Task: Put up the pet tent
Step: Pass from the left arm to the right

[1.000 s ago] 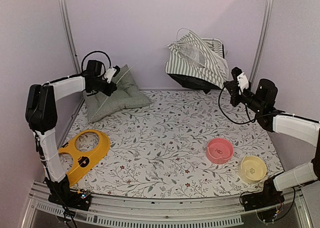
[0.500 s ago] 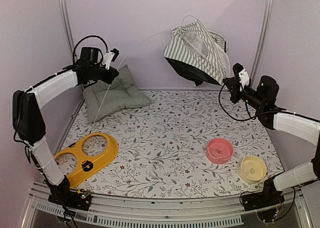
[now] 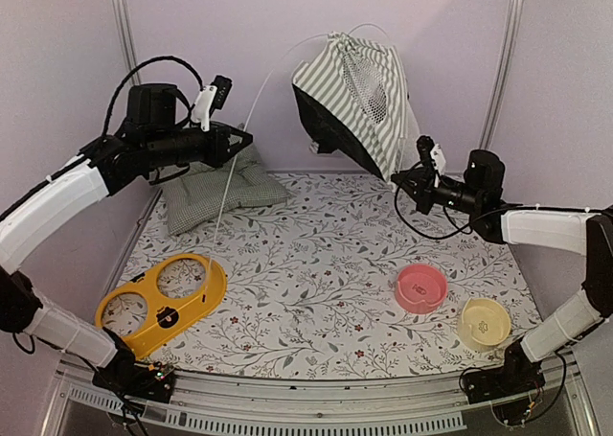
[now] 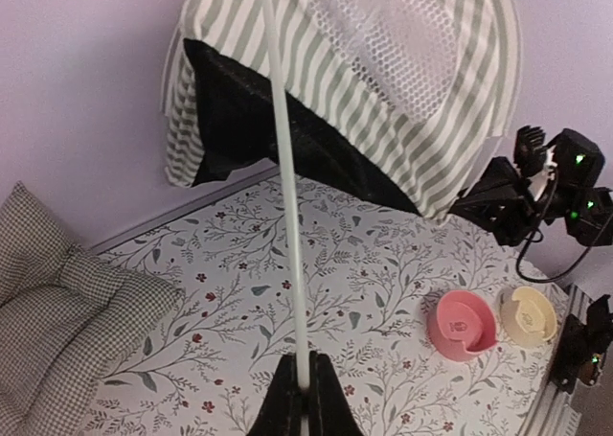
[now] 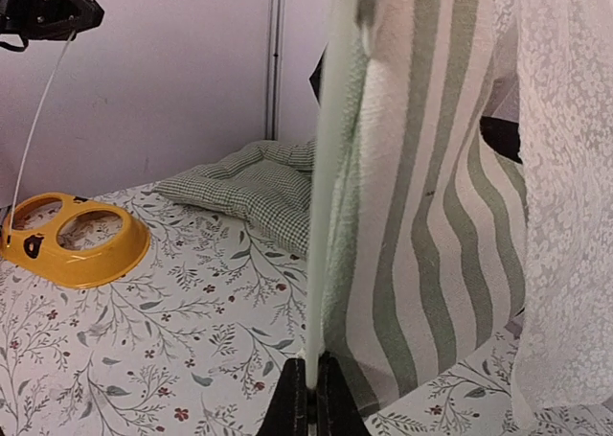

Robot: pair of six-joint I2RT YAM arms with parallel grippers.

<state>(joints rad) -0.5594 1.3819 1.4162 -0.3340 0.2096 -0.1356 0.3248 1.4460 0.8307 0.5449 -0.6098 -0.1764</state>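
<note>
Hanging aloft, pet tent (image 3: 354, 110) tilted, long axis steep, black base facing left, both jaws clamped on its poles (image 4: 288, 216).

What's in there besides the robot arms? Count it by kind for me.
Tent: 1
Cushion: 1
Bowls: 2 (pink bowl, cream bowl)
Yellow feeder: 1
Total: 5
</note>
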